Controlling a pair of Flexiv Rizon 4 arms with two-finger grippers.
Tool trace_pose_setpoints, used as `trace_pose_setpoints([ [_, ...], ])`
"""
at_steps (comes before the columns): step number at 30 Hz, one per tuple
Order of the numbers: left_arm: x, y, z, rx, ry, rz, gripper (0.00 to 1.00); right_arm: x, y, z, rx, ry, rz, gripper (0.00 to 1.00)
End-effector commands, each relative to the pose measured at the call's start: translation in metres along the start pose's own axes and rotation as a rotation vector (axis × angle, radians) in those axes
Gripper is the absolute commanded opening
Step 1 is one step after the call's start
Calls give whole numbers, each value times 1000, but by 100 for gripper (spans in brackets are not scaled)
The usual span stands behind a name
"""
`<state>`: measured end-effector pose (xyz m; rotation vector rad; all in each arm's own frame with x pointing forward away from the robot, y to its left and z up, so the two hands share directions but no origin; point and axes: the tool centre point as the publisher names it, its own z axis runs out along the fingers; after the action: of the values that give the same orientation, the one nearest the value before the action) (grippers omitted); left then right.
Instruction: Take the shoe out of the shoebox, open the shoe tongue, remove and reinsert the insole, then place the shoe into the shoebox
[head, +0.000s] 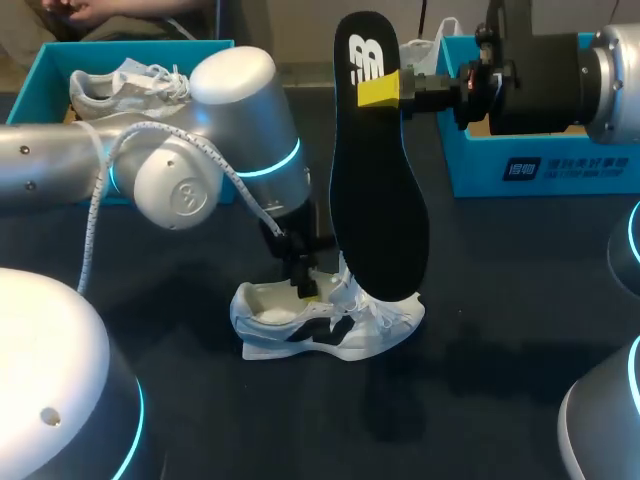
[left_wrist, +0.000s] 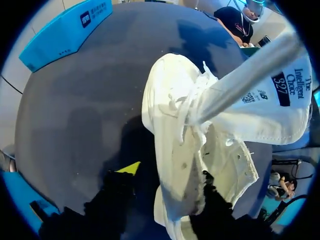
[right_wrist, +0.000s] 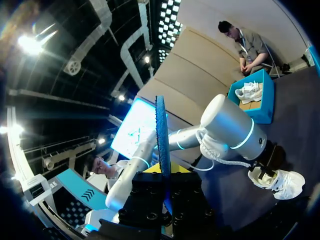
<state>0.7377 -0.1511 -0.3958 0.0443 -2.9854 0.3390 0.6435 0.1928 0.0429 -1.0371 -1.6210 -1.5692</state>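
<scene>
White shoe (head: 330, 325) upright on its sole, mid-table (head: 500, 300), well apart from both blue boxes. Left gripper (head: 305, 285) down at the middle of the shoe, fingers (left_wrist: 120, 195) spread with the shoe's side wall between them; yellow tip of one finger over bare table just beside the shoe's side, the other finger against the shoe. Right gripper (head: 383, 88) pressed together on the black insole (head: 375, 180), pinching it near its heel end. Insole held upright above the shoe, toe end down at the laces. Left box (head: 40, 75) with a second white shoe (head: 125, 85) inside; right box (head: 560, 170) behind the right arm.
</scene>
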Motion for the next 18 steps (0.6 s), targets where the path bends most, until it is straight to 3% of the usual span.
trace_pose_setpoints([
  [1,0,-1,4,2,25,8,11,0,0,3,-1,-3,1,0],
  [3,1,0,5,0,40,9,0,0,0,3,-1,-3,1,0],
  [9,0,1,5,-16,71,53,0,0,0,3,-1,-3,1,0],
  [18,-16,-7,-17,-16,264,193,0,0,0,3,-1,-3,1,0],
])
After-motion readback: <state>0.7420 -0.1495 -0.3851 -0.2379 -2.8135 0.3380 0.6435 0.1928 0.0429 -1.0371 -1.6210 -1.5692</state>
